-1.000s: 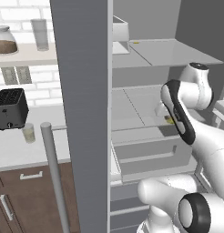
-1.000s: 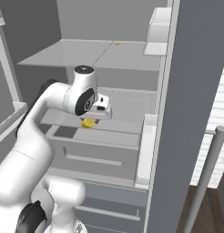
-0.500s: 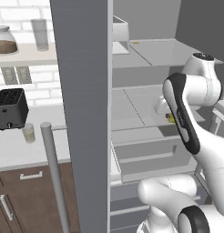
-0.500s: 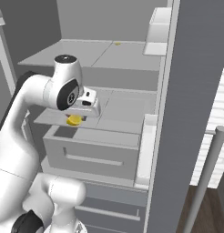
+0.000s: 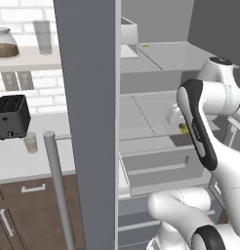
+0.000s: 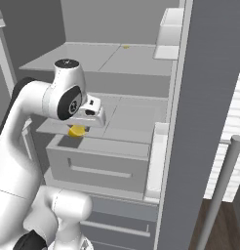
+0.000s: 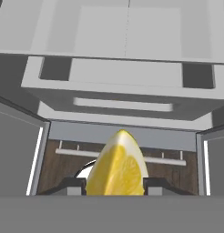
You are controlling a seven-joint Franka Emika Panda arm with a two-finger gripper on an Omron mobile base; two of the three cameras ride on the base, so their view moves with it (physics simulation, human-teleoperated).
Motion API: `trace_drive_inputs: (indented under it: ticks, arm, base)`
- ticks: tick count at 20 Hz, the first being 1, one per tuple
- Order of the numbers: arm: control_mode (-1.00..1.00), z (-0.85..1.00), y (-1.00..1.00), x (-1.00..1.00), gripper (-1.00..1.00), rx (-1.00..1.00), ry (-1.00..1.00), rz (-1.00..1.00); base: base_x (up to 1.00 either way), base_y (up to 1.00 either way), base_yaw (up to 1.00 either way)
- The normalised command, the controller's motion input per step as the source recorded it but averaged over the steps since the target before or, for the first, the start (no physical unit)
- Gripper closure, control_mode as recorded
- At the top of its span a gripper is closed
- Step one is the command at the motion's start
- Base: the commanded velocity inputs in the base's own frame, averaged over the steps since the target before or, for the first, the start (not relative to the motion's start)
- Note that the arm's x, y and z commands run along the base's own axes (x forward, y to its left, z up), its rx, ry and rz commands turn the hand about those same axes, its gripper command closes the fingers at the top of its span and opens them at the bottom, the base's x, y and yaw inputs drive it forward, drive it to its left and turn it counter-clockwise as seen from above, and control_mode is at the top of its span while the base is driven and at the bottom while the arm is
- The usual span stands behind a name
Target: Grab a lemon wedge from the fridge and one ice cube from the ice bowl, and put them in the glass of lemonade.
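The gripper (image 7: 114, 185) is closed on the lemon wedge (image 7: 117, 164); in the hand view the wedge sits between the two dark fingertips (image 7: 73, 185), and its pointed end rises above them. The right base view shows the wedge (image 6: 76, 131) as a small yellow piece under the hand, in front of the open fridge (image 6: 141, 122), above the drawer (image 6: 100, 163). The left base view gives the counter with the toaster (image 5: 12, 116) and the glass of lemonade (image 5: 30, 142) beside it.
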Motion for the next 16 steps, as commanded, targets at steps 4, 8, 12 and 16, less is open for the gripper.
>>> trace_drive_inputs:
  ticks: [4,8,12,16]
  arm:
    - [-1.0,0.0,0.0,0.0,1.0,0.0,0.0,0.0]
    - [1.0,0.0,0.0,0.0,1.0,0.0,0.0,0.0]
    - [1.0,0.0,0.0,0.0,1.0,0.0,0.0,0.0]
    - [1.0,0.0,0.0,0.0,1.0,0.0,0.0,0.0]
  base:
    - [0.0,0.0,0.0]
    - [-0.78,-0.06,0.0]
    - [-1.0,-0.02,0.01]
    - [-1.0,-0.06,0.01]
